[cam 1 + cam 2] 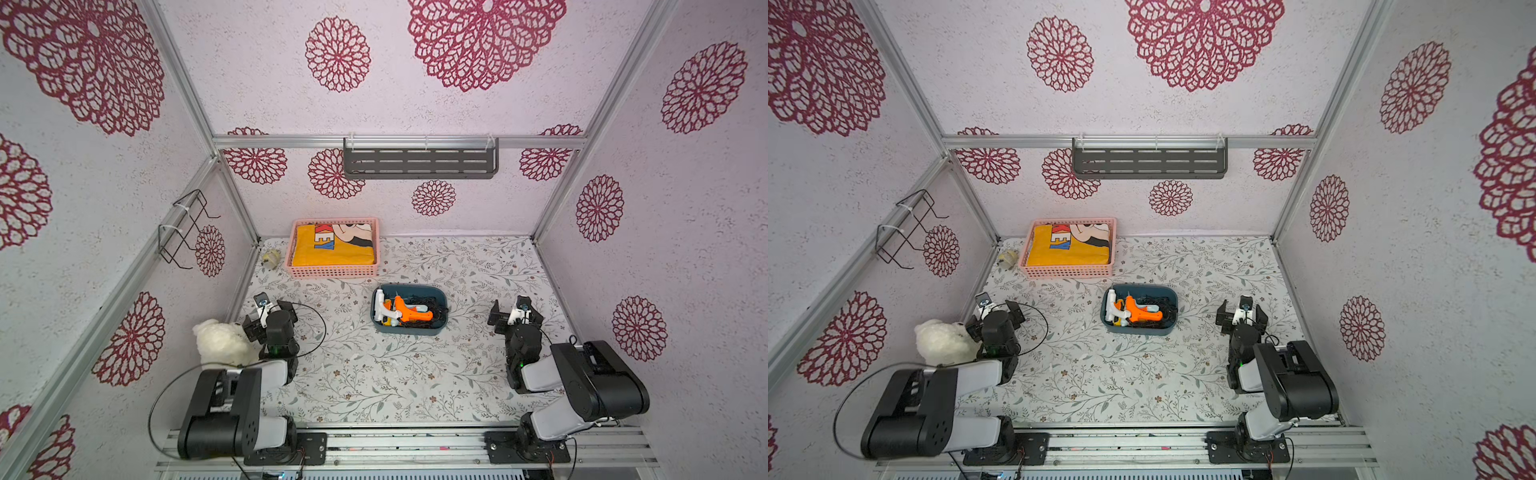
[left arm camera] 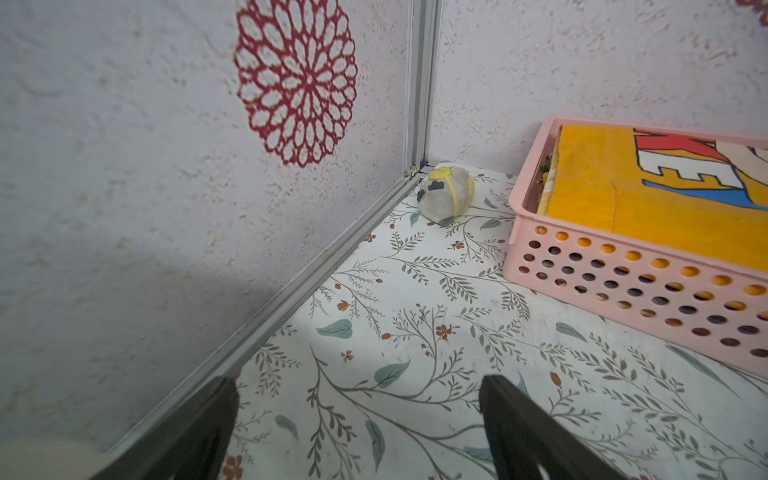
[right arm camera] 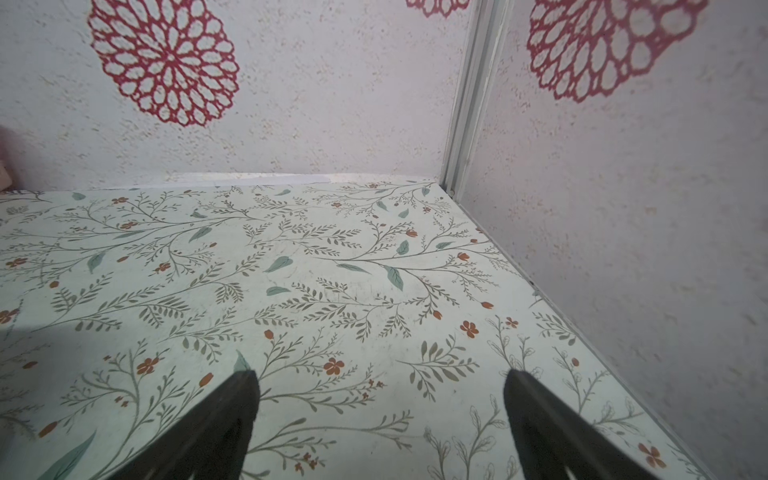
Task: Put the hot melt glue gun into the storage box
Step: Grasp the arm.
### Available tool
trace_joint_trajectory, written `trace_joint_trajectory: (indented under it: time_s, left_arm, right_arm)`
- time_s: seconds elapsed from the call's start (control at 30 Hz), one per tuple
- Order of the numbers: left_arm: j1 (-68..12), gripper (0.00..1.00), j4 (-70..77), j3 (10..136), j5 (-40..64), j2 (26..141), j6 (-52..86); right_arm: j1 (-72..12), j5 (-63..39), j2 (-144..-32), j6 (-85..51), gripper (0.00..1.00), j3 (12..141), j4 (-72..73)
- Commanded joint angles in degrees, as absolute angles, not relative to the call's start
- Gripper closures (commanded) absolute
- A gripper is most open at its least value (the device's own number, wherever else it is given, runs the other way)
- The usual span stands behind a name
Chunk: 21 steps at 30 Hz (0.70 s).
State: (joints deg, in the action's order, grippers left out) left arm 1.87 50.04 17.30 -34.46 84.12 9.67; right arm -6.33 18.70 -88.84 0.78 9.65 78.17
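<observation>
Orange glue gun [image 1: 409, 313] lies in your storage box [image 1: 419, 331], seemingly beside a white gun [image 1: 379, 307]. Your left end effector [image 2: 359, 382] and right end effector [image 3: 382, 374] are spread wide, empty.

Orange glue gun [image 1: 411, 312] lies inside the teal storage box [image 1: 407, 330].

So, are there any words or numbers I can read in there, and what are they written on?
"KEY": big letters on the folded yellow cloth in the pink basket; the word looks cut off at the fold.
On the orange glue gun and the white glue gun in the storage box: any label is too small to read.
Nothing else shows writing.
</observation>
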Motion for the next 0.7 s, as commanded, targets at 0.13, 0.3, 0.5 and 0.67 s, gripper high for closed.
trace_joint_trajectory:
  time_s: [0.13, 0.3, 0.5, 0.67]
  left_arm:
    - [6.3, 0.0, 57.8, 19.0, -19.3, 87.7, 10.4]
    - [7.2, 0.02, 50.6, 23.0, -16.5, 88.2, 10.5]
    - [6.3, 0.02, 50.1, 24.2, -15.7, 89.1, 8.8]
    - [6.3, 0.02, 50.3, 24.3, -15.8, 89.2, 8.7]
  right_arm:
    - [-5.7, 17.3, -88.4, -0.8, 0.01, 10.9, 79.8]
    - [-5.8, 18.0, -88.4, -0.8, 0.01, 9.8, 81.9]
    - [-5.7, 17.7, -88.5, -0.5, 0.01, 9.6, 82.5]
    - [-5.7, 17.6, -88.6, -0.9, 0.01, 10.2, 81.4]
